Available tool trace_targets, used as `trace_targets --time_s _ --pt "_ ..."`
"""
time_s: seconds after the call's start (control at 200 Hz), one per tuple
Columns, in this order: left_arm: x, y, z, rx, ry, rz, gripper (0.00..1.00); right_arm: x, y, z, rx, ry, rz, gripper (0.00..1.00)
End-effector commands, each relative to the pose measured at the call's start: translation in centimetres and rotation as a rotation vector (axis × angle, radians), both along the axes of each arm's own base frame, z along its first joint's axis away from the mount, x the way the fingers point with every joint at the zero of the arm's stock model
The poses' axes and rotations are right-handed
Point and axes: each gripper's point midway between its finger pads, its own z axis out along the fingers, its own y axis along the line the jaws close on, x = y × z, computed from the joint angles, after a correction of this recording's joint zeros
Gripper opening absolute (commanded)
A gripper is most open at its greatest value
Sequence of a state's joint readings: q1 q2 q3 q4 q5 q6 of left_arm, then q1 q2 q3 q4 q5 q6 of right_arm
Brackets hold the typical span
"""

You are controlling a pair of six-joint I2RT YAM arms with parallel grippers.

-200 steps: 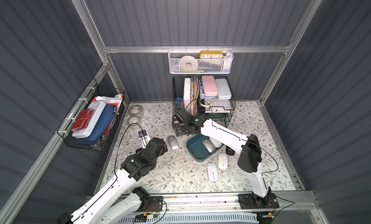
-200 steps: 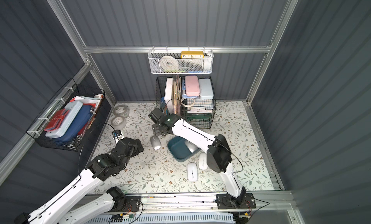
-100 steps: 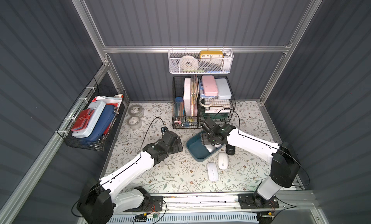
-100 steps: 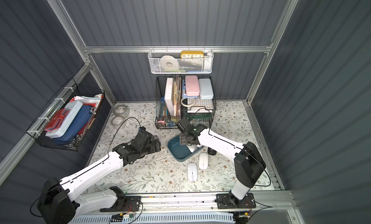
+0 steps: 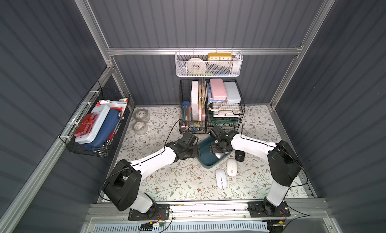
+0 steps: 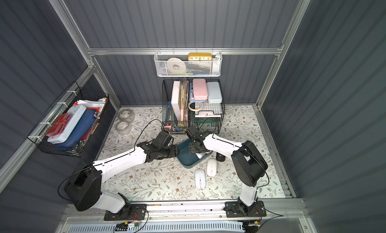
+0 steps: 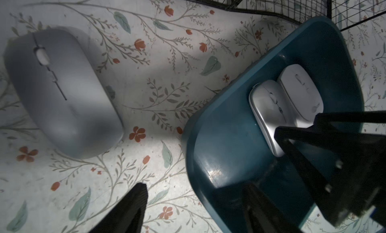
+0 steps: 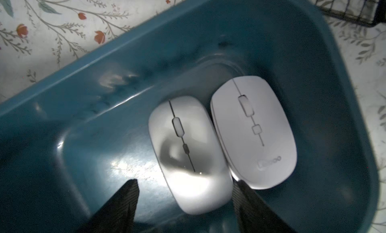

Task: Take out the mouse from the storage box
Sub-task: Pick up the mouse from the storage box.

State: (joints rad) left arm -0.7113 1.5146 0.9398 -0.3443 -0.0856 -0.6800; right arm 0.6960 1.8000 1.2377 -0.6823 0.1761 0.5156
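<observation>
The teal storage box (image 5: 205,156) (image 6: 186,159) lies on the floral mat. Inside it, a silver mouse (image 8: 188,142) (image 7: 269,111) and a white mouse (image 8: 254,133) (image 7: 300,92) lie side by side. My right gripper (image 8: 186,180) (image 5: 217,147) is down in the box, open. Its fingers straddle the silver mouse's rear, one finger (image 8: 246,196) between the two mice. My left gripper (image 7: 195,185) (image 5: 197,151) is open astride the box's left wall, with one finger (image 7: 129,209) above the mat outside and the second inside.
A grey mouse (image 7: 60,92) lies on the mat left of the box, under my left arm. Two white mice (image 5: 221,178) (image 5: 231,170) and a small black object (image 5: 239,155) lie by the box's near-right side. Black wire organisers (image 5: 211,108) stand just behind it. Tape rolls (image 5: 141,121) are at the far left.
My right gripper came back from the left by the organisers and dropped into the box over the silver mouse. My left arm reached right to the box's wall, its jaws narrowing.
</observation>
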Motion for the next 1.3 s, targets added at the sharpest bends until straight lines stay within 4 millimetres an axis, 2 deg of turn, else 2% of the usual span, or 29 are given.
trace_targets --time_s 0.0,0.245,0.365,0.46,0.565,0.685,0.92,1.116,1.296 --pt "0.0 -1.2 -0.4 -0.020 0.027 -0.026 0.72 0.5 0.2 -0.7 0.022 0.010 0.018 0.77" --pt "0.3 -1.6 -1.3 -0.012 0.049 -0.022 0.59 0.2 0.1 -2.1 0.016 0.042 0.029 0.77" --pt "0.4 -1.7 -1.5 -0.012 0.051 -0.018 0.56 0.3 -0.1 -2.5 -0.001 0.043 0.024 0.77" --pt "0.4 -1.8 -1.4 -0.015 0.053 -0.016 0.55 0.4 -0.3 -3.0 -0.014 0.046 0.020 0.79" --pt "0.3 -1.8 -1.4 -0.022 0.055 -0.016 0.55 0.1 0.3 -3.5 0.014 0.068 0.041 0.88" --pt "0.2 -1.7 -1.4 -0.024 0.053 -0.017 0.55 -0.2 1.1 -3.7 0.049 0.086 0.056 0.91" --pt "0.3 -1.7 -1.5 -0.022 0.053 -0.014 0.54 -0.4 2.5 -2.9 0.077 0.077 0.077 0.85" --pt "0.2 -1.5 -1.5 -0.022 0.048 -0.012 0.54 -0.4 2.8 -1.9 0.085 0.058 0.076 0.84" --pt "0.1 -1.4 -1.4 -0.026 0.043 -0.010 0.54 0.1 2.1 -2.8 0.030 0.051 0.028 0.84"
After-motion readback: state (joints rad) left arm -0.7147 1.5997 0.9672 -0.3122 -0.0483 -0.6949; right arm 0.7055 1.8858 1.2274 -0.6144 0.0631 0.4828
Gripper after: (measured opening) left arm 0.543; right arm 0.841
